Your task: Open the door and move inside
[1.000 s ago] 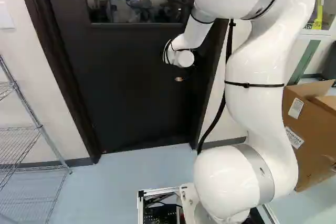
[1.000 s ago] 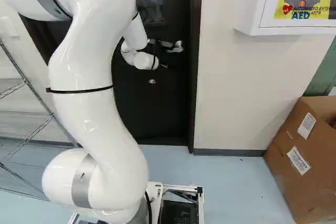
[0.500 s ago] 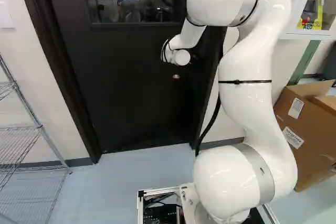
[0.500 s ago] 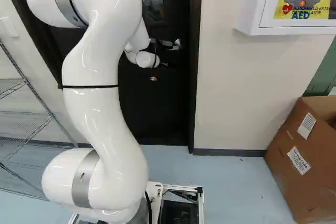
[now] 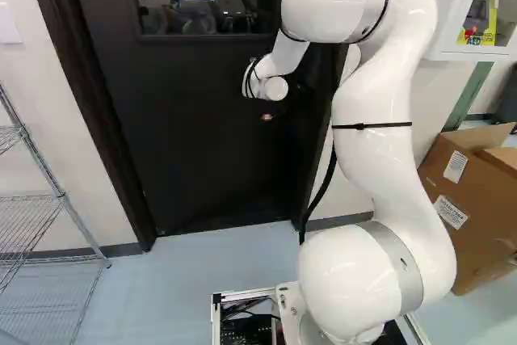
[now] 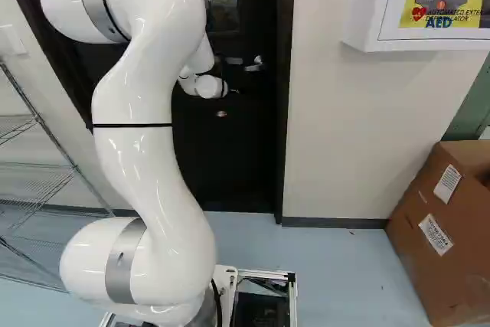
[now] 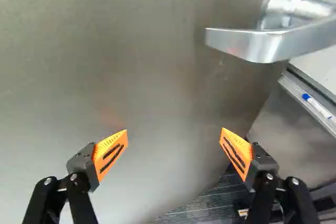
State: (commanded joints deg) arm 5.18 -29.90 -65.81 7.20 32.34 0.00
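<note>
The dark door (image 5: 202,143) with its window fills the space ahead of the arm. My gripper (image 6: 233,91) is mostly hidden behind the white wrist in the right base view, low and to the left of the silver lever handle (image 6: 255,64). Seen from the wrist, the gripper (image 7: 174,137) is open, its orange-padded fingers wide apart and nothing between them. They face the door panel (image 7: 131,66); contact cannot be told. The handle (image 7: 268,43) lies beyond and to one side of the fingers, ungripped. Past the door's edge another space shows, so the door appears ajar.
A wire shelf (image 5: 32,199) stands left of the door. To its right are the frame (image 6: 284,97), a wall, a white AED cabinet (image 6: 367,5) and a cardboard box (image 6: 436,227). Beyond the door's edge are a marker (image 7: 317,106) on a ledge and a dark mat (image 7: 205,208).
The upper arm has leaned forward toward the door, and the wrist has shifted slightly left. In the right base view the handle has shifted slightly left and up. The base has not moved.
</note>
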